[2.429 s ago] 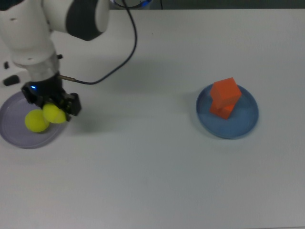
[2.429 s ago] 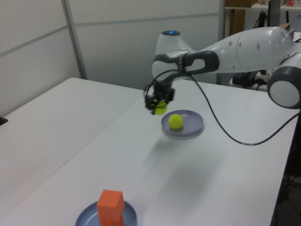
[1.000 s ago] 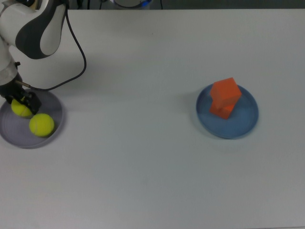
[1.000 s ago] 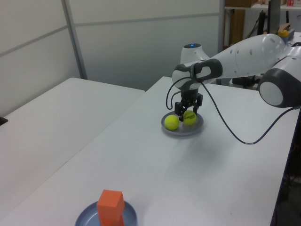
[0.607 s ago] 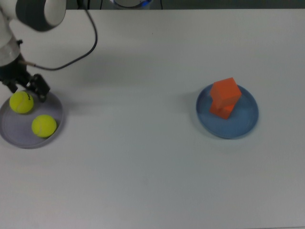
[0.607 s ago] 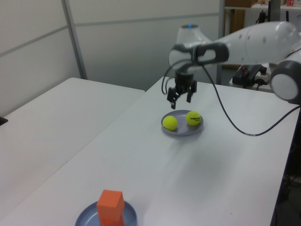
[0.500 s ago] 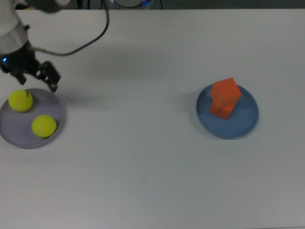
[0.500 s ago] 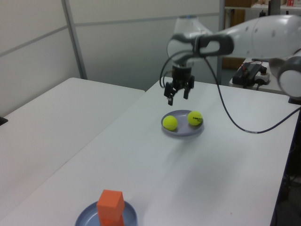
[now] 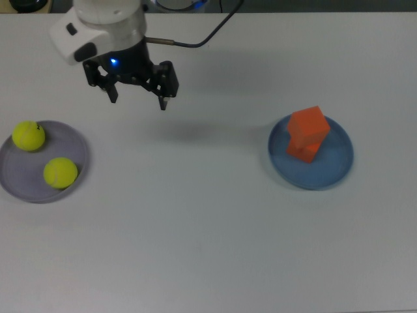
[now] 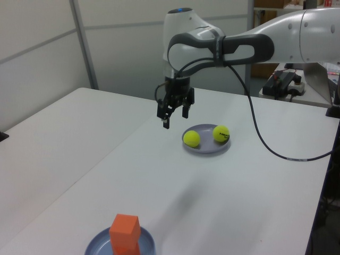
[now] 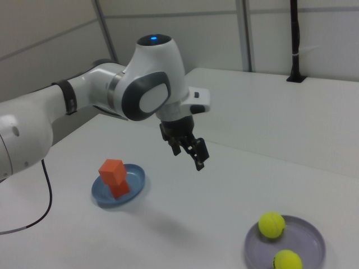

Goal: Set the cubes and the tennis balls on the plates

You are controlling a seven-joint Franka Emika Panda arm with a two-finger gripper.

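Note:
Two orange cubes are stacked on the blue plate (image 9: 339, 172) at the top view's right, the upper cube (image 9: 309, 124) twisted on the lower cube (image 9: 302, 152). Both tennis balls lie on the lavender plate (image 9: 14, 188) at the top view's left: one ball (image 9: 28, 136), with a small dark mark, near the rim and the other ball (image 9: 60, 173) closer to the middle. My gripper (image 9: 138, 102) hangs open and empty above the bare table between the plates, nearer the lavender one. The left view shows the gripper (image 10: 175, 118) well above the table, beside the ball plate (image 10: 205, 149).
A black cable (image 9: 195, 43) runs from the wrist off the top view's upper edge. The white table (image 9: 195, 222) stretches between and in front of the plates. In the left view a second white table (image 10: 48, 138) adjoins at the left view's left.
My gripper let go of the second tennis ball on the lavender plate, rose, and swung toward the top view's right, now over the table's middle. The cubes have not moved.

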